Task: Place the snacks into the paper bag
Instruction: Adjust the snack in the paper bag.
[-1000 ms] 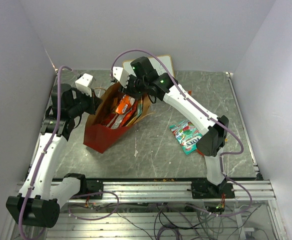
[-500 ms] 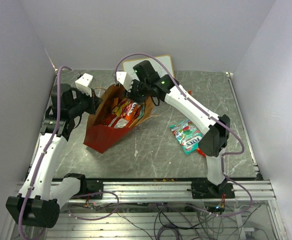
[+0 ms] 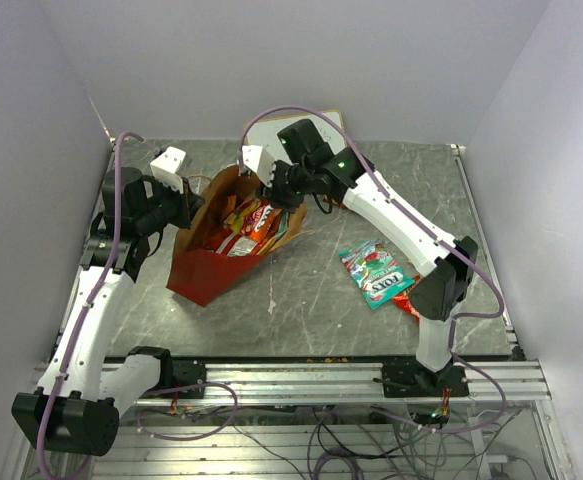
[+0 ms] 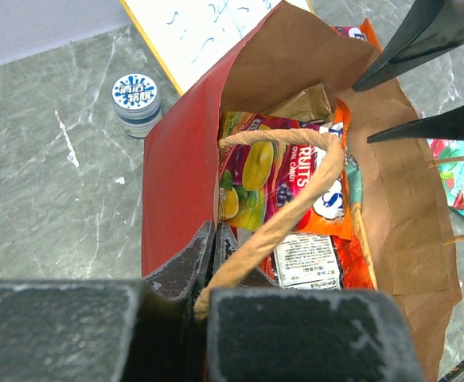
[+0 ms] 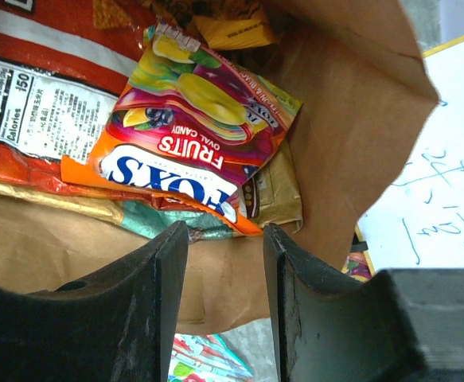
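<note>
The paper bag [image 3: 211, 262], red outside and brown inside, lies tilted open on the table. My left gripper [image 3: 188, 206] is shut on its left red wall [image 4: 176, 183], beside the twisted handle [image 4: 291, 203]. Inside lie several snacks: an orange-and-pink Fox's packet [image 5: 188, 135], a long red chip bag [image 5: 33, 95], a teal one and a gold one. My right gripper [image 5: 224, 247] is open and empty, just above the bag's far brown wall [image 5: 351, 119]; it also shows in the top view [image 3: 271, 188]. A teal packet [image 3: 373, 270] lies on the table to the right.
A white board [image 3: 316, 122] lies behind the bag. A small jar with a blue-and-white lid [image 4: 136, 99] stands left of the bag. A red packet [image 3: 408, 304] lies by the right arm's elbow. Walls enclose the table on three sides.
The orange packet that hung from my right gripper over the bag now lies inside it. The right gripper has opened and drawn back a little to the right. The left arm has not moved.
</note>
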Motion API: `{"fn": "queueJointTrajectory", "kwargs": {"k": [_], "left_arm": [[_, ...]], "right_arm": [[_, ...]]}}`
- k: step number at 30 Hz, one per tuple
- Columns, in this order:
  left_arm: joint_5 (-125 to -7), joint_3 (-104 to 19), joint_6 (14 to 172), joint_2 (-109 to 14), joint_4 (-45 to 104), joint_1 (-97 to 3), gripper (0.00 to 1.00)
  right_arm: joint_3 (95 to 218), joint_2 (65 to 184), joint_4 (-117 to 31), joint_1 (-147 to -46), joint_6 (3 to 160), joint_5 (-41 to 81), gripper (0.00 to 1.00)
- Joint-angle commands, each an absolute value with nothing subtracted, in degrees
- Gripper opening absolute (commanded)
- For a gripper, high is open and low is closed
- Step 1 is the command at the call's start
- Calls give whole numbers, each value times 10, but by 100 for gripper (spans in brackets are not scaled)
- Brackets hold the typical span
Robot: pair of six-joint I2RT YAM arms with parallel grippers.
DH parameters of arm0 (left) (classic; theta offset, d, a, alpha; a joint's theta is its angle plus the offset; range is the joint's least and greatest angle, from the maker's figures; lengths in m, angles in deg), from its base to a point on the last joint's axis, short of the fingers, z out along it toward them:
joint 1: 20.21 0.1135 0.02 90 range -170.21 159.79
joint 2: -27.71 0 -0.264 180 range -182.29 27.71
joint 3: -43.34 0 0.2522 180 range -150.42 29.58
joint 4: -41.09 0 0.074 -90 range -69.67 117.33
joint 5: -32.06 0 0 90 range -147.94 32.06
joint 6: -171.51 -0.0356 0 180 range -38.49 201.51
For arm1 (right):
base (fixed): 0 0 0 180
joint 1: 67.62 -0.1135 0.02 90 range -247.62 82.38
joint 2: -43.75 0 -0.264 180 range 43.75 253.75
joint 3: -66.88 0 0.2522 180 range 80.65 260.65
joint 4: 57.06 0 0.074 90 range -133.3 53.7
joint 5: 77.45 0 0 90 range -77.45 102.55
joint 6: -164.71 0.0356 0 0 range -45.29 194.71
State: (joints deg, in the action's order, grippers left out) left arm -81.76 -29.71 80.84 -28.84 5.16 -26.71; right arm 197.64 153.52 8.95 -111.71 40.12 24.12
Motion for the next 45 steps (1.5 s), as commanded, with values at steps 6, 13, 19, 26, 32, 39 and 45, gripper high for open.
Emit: {"fn": "queueJointTrajectory", "kwargs": {"k": [6, 13, 19, 26, 32, 39, 45], "left_arm": [[-828, -298, 800, -284, 73, -264, 7], [-829, -301, 800, -286, 72, -264, 7], [-827, -298, 798, -287, 73, -264, 7], [-829, -298, 798, -292, 74, -264, 7], [-826, -298, 798, -293, 74, -264, 7], [-827, -299, 800, -298, 76, -264, 7], [-829, -299, 802, -299, 77, -264, 7]], "right_arm": [[1978, 1583, 109, -1115, 378, 239, 42], [2001, 1630, 85, -1114, 383, 241, 41], [2025, 1663, 53, -1115, 402, 251, 41], [2009, 1658, -18, -1115, 444, 266, 41], [1996, 1617, -35, -1113, 450, 287, 44], [1978, 1527, -55, -1097, 473, 295, 47], [1940, 1452, -89, -1041, 510, 329, 51]]}}
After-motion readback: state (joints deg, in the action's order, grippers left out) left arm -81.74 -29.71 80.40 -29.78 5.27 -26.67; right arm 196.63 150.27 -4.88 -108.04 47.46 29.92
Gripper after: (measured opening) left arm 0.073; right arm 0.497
